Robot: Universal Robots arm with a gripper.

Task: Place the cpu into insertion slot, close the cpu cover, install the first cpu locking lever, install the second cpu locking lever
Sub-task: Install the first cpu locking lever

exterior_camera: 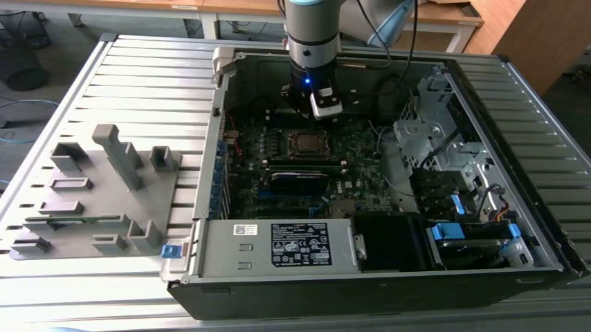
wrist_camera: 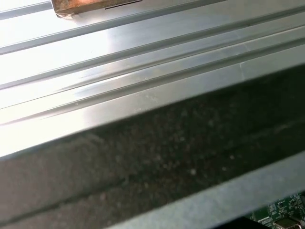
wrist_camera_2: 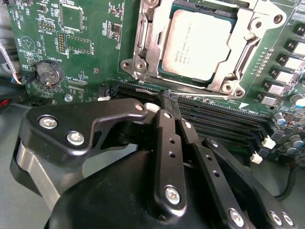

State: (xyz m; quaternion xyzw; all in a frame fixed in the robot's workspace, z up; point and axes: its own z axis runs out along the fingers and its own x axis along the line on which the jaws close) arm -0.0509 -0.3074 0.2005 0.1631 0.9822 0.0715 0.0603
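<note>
Risk of clenched, empty fingers snagging memory slots beside cpu cover and cpu through sideways drift.

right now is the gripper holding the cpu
No, the cpu lies on the board inside the cpu cover frame, apart from the gripper.

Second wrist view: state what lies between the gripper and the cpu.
In the second wrist view, the cpu cover and a black memory slot lie between the gripper and the cpu.

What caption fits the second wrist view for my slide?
Gripper poised beside the cpu, seated inside its cover.
</note>
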